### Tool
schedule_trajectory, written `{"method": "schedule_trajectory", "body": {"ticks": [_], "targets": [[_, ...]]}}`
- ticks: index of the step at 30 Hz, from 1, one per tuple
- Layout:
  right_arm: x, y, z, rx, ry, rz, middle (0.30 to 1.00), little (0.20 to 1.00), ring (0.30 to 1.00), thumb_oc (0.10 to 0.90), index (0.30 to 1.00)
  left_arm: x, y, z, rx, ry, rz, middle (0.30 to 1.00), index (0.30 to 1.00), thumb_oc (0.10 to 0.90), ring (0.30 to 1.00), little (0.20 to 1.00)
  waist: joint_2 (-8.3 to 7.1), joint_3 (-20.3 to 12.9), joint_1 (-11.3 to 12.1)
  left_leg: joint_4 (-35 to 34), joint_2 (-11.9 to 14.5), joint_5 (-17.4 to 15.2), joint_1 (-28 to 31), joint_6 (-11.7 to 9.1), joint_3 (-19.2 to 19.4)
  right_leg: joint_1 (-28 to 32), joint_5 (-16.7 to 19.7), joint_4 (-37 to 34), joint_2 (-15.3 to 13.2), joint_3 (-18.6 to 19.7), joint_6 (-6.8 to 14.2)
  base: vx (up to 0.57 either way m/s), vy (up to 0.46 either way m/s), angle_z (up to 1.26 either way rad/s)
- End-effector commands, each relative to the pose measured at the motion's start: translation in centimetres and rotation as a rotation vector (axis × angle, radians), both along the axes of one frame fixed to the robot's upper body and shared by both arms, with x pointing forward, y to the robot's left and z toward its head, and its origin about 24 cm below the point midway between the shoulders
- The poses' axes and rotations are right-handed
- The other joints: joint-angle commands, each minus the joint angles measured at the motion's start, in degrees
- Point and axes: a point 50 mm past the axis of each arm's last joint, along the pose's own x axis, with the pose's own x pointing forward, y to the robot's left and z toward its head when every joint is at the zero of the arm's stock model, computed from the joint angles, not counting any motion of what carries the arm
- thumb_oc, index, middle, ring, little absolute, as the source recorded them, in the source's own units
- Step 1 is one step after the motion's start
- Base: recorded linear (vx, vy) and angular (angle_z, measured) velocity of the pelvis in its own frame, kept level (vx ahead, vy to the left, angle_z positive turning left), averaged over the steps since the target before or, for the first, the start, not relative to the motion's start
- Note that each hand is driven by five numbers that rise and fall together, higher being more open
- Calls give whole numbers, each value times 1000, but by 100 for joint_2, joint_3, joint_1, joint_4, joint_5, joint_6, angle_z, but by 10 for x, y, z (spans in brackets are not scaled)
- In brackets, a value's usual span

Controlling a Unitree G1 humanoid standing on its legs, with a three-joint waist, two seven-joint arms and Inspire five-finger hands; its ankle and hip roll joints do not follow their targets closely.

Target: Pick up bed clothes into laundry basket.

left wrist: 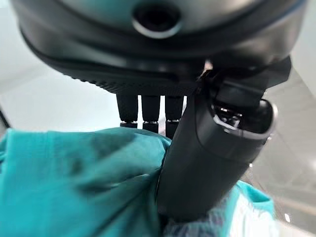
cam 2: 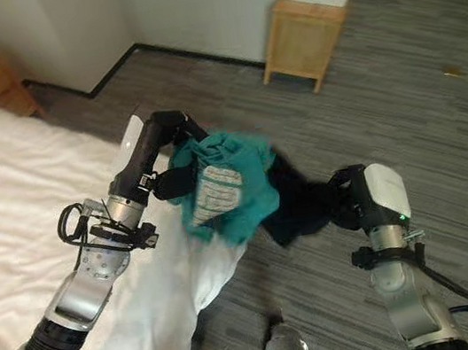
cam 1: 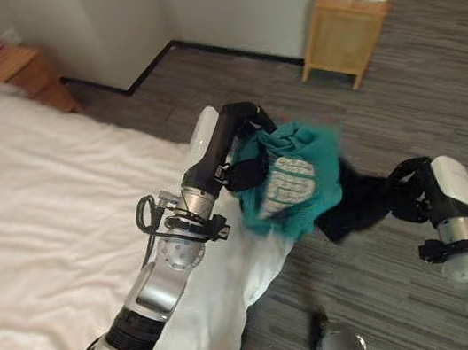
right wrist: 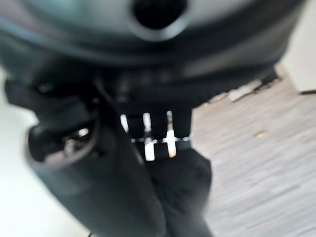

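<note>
Held off the bed's [cam 1: 34, 217] edge, the limp, light teal garment [cam 1: 293, 178] is pinched by the left hand [cam 1: 246, 141], a black garment [cam 1: 359, 199] gripped by the right hand [cam 1: 412, 190]; the laundry basket [cam 1: 345, 31] stands at one o'clock.

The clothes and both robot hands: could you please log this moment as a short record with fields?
left robot hand: shut on teal shirt
right robot hand: shut on black garment
clothes: lifted, spanning between the hands, past the bed's edge
bed: white sheet, at robot's left
basket: white, on a wooden cabinet, far across the floor, by the wall
step: clothes not yet in basket
</note>
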Motion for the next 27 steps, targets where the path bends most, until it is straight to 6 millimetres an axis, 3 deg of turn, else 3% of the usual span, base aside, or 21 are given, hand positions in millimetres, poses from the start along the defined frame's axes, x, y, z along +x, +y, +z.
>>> {"method": "schedule_trajectory", "body": {"ticks": [1, 6, 10, 12, 13, 14, 15, 16, 17, 19, 23, 24, 25, 27], "targets": [[20, -9, 94, -154, -370, 34, 300, 300, 300, 400, 300, -4, 11, 57, -140, -267, 44, 300, 300, 400, 300, 300, 75, -754, 239, -900, 103, 489, -554, 79, -235, 1280, 992, -1314, -367, -23, 1160, -139, -43, -127], [27, 0, 104, -139, -404, 78, 300, 300, 300, 400, 300, -2, 27, 50, -158, -243, 116, 300, 300, 400, 300, 300, 125, -797, 421, -881, 359, 791, -589, -98, 306, 1419, 936, -1802, -75, -295, 1159, -117, -125, -130], [22, -2, 104, -133, -393, 89, 300, 300, 300, 400, 300, 0, 32, 34, -216, -166, 133, 300, 300, 400, 300, 300, 158, -788, 266, -774, 603, 951, -487, -309, 356, 1428, 603, -2334, 294, -162, 983, 33, -223, -59], [22, -2, 106, -118, -390, 101, 300, 300, 300, 400, 300, 1, 32, 28, -227, -137, 134, 300, 300, 400, 300, 300, 179, -756, 227, -551, 712, 923, -509, -372, 376, 1492, 564, -2461, 408, -125, 907, 13, -203, -47], [23, -1, 107, -99, -385, 122, 300, 300, 300, 400, 300, 2, 35, 19, -219, -104, 154, 300, 300, 400, 300, 300, 170, -701, 182, -149, 901, 942, -608, -470, 405, 1554, 399, -2577, 551, -38, 801, 48, -295, -62], [24, 2, 107, -91, -373, 149, 300, 300, 300, 400, 300, 3, 42, 12, -218, -77, 187, 300, 300, 400, 300, 300, 171, -615, 217, 455, 1213, 1067, -795, -660, 268, 1599, 214, -2595, 720, 90, 670, 48, -405, -49], [27, 6, 107, -95, -356, 172, 300, 300, 300, 400, 300, 3, 52, 4, -215, -53, 236, 300, 300, 400, 300, 300, 142, -459, 342, 1129, 1478, 1554, -1048, -770, -23, 1611, 144, -2609, 863, 141, 497, 55, -380, -78], [29, 10, 106, -107, -340, 189, 300, 300, 300, 400, 300, 3, 61, -4, -219, -31, 285, 300, 300, 400, 300, 300, 118, -391, 458, 1579, 1563, 1750, -1251, -776, -561, 1614, 50, -2644, 969, 282, 373, 16, -350, -119], [31, 10, 103, -104, -315, 191, 300, 300, 300, 400, 300, 2, 69, -11, -216, -9, 321, 300, 300, 400, 300, 300, 38, -327, 527, 2105, 1530, 1714, -1561, -726, -1171, 1653, -14, -2646, 1012, 381, 270, 23, -351, -127], [36, 15, 97, -94, -276, 204, 300, 300, 300, 400, 300, 1, 87, -27, -210, 44, 418, 300, 300, 400, 300, 300, -179, -209, 788, 2689, 970, 1340, -2079, -603, -1892, 1676, -30, -2646, 990, 699, 213, 36, -263, -99], [42, 20, 90, -92, -233, 224, 300, 300, 300, 400, 300, -3, 101, -39, -207, 78, 492, 300, 300, 400, 300, 300, -242, -217, 986, 2580, 696, 1059, -2415, -477, -1897, 1744, -98, -2646, 991, 929, 253, 160, -46, -99], [44, 20, 87, -104, -193, 238, 300, 300, 300, 400, 300, -5, 106, -45, -196, 98, 517, 300, 300, 400, 300, 300, -204, -272, 1090, 1823, 515, 806, -2370, -332, -1820, 1831, -171, -2646, 1026, 1016, 362, 316, 98, -34], [44, 18, 85, -109, -170, 237, 300, 300, 300, 400, 300, -6, 109, -48, -188, 109, 529, 300, 300, 400, 300, 300, -174, -299, 1155, 1367, 420, 748, -2356, -329, -1877, 1908, -227, -2646, 1059, 1053, 411, 403, 120, -32], [45, 16, 84, -120, -154, 238, 300, 300, 300, 400, 300, -7, 110, -48, -182, 108, 534, 300, 300, 400, 300, 300, -148, -336, 1230, 821, 321, 934, -2346, -327, -1920, 1917, -242, -2646, 1086, 1082, 456, 313, 46, -24]]}}
